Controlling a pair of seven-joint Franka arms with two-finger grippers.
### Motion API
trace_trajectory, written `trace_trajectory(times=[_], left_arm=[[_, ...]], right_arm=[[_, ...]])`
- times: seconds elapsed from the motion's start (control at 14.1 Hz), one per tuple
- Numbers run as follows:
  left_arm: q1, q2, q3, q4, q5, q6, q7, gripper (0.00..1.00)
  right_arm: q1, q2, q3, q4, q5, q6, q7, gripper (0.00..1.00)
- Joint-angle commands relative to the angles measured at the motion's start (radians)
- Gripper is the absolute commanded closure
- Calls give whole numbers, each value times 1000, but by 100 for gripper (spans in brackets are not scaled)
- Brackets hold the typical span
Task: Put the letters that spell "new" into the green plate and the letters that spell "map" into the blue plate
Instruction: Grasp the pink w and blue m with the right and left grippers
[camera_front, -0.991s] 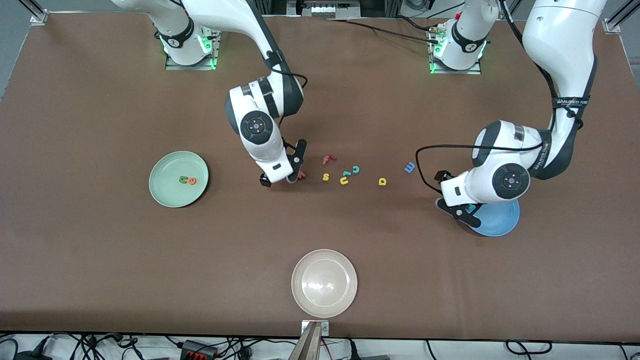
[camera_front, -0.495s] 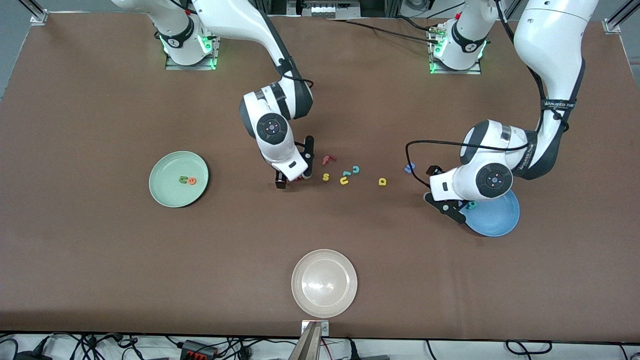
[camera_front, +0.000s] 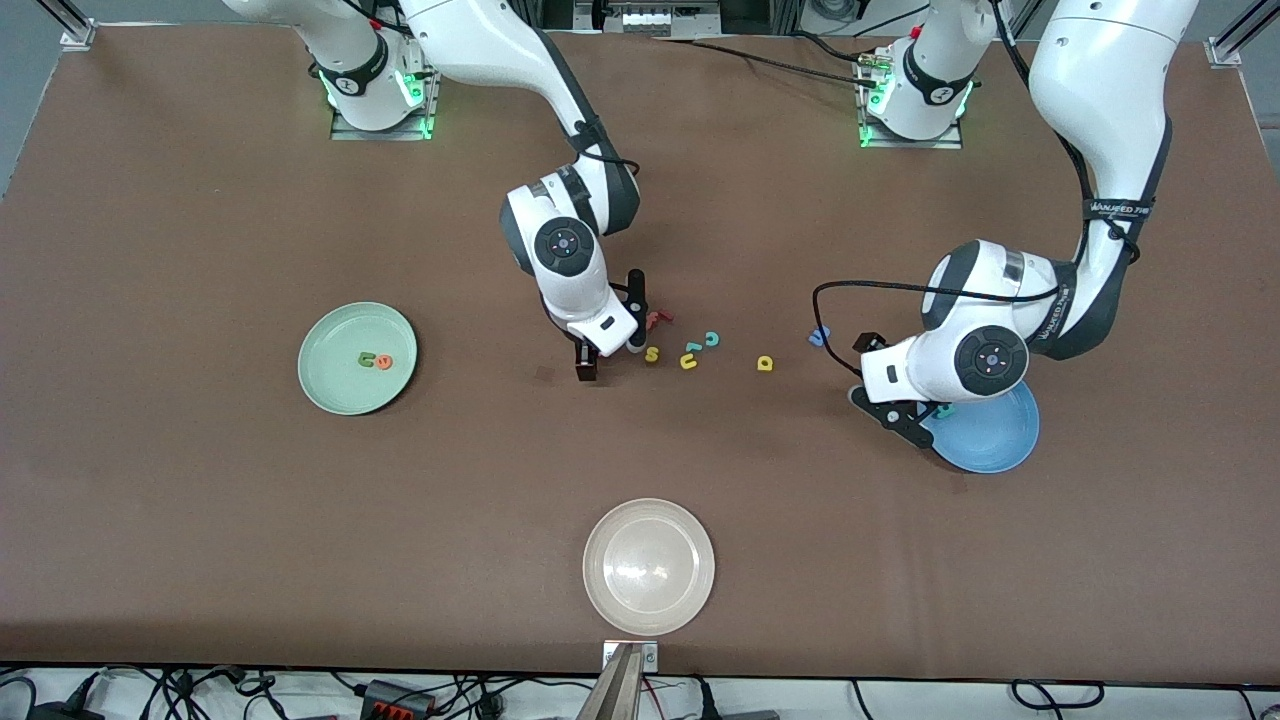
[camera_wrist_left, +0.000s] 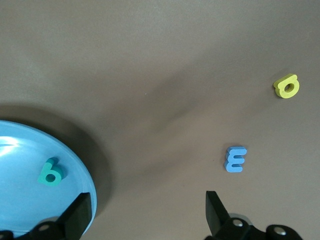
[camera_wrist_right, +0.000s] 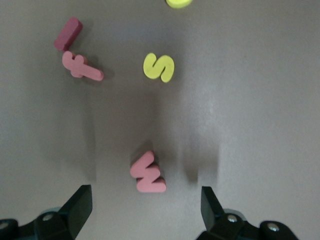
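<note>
Brown table (camera_front: 200, 520): flat red-pink foam w (camera_wrist_right: 147, 173) btwn open right-gripper fingers (camera_wrist_right: 80, 205).

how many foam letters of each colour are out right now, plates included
yellow: 3, yellow s, yellow u, yellow bowl-and-stem letter
red or pink: 3, red f, red bar, pink w
teal: 3, teal c, teal piece by the u, teal letter in the blue plate
blue: 1, blue m
olive green: 1, olive n
orange: 1, orange e
total: 12
</note>
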Motion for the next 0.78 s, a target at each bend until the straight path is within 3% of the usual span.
trace_trajectory(times=[0.0,0.28,0.71], left_arm=[[5,-9,-7,2,23,2,6,0],[-1,-35,-24,-10,23,-9,4,0],[-27,-101,-67,-165,23,59,-25,0]], right_arm=[[4,10,2,14,9,18,-63,11],[21,18,2,10,7,45,-85,17],[37,42,2,4,10,65,-85,18]])
